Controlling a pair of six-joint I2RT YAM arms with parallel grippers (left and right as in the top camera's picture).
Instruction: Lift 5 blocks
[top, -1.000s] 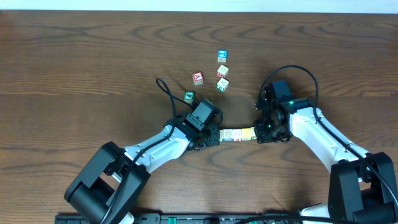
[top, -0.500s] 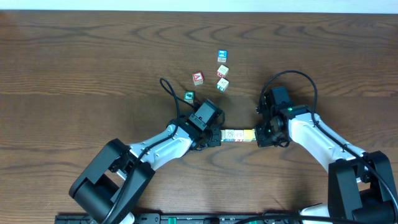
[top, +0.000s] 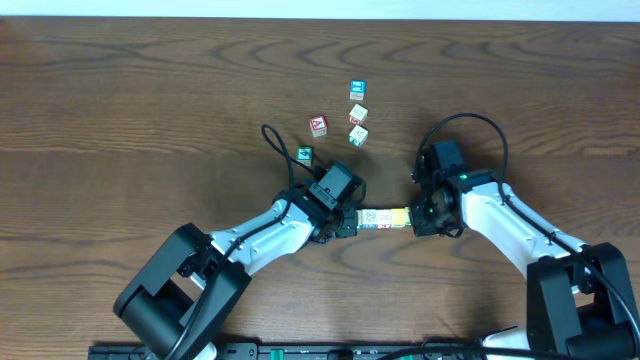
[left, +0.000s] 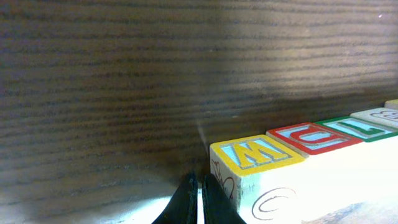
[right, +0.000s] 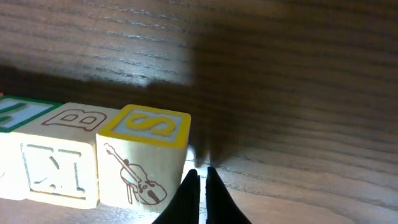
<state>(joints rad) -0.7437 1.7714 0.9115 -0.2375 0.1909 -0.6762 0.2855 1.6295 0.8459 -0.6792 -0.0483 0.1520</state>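
Left wrist view: the left gripper (left: 198, 199) has its jaws pinched together with nothing between them, tips right at the lower corner of the yellow-bordered M block (left: 255, 154). We read that as a pusher, not a pincer.

Right gripper (right: 200, 193) is the same: jaws closed to a slit, empty, tip at the foot of the yellow S block (right: 149, 127), the one with the violin.

So the two arms squeeze the row of blocks (top: 383, 216) end to end, and we judge that friction between the faces would carry the middle ones. We count five in line from M to S, lying near the front middle of the table (top: 120, 80), between the two wrists. We cannot tell whether the row is clear of the wood.

Farther back, well apart from the row and all loose: green cube (top: 304, 155), red cube (top: 318, 125), two cream cubes (top: 358, 114), blue cube (top: 356, 90).

Risk, as we judge it: an uneven push and the line buckles in the middle.
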